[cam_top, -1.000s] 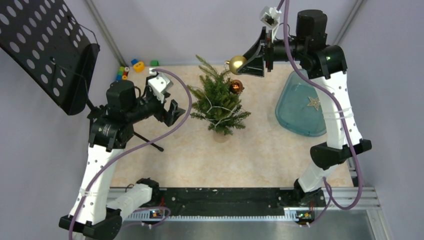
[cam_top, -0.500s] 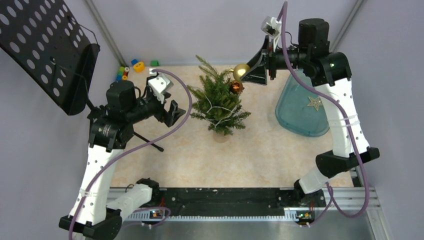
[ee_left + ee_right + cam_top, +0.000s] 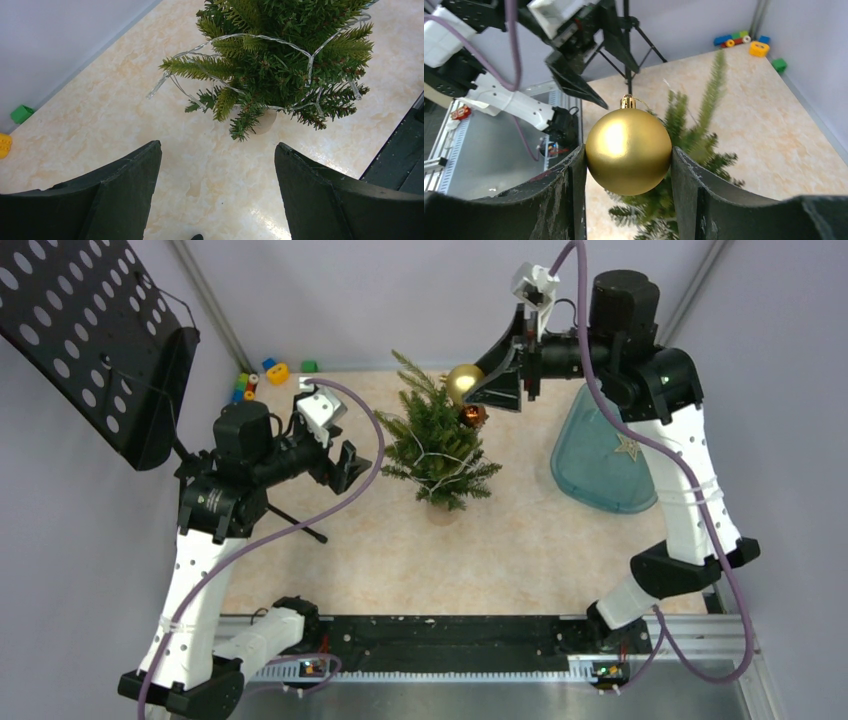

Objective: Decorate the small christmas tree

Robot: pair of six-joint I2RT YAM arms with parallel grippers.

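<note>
The small christmas tree [image 3: 437, 445] stands mid-table, green with a clear light string [image 3: 240, 40] wound round it and a copper-red bauble [image 3: 473, 415] hanging on its right side. My right gripper [image 3: 470, 386] is shut on a gold bauble [image 3: 462, 381], held high at the tree's upper right; its cap and hanging loop [image 3: 628, 102] point away from the fingers [image 3: 574, 190]. The tree [image 3: 684, 150] shows blurred behind the bauble [image 3: 628, 150]. My left gripper [image 3: 352, 464] hangs open and empty left of the tree [image 3: 280, 65].
A translucent blue tub [image 3: 603, 455] at the right holds a glittery star [image 3: 628, 446]. Coloured toy blocks [image 3: 262, 375] lie at the back left corner. A black perforated music stand [image 3: 90, 335] rises at the left, its tripod legs [image 3: 298, 523] on the table.
My right gripper carried the gold bauble slightly right and to the front, then left again and a little higher, close over the tree's top right. The left arm has not moved.
</note>
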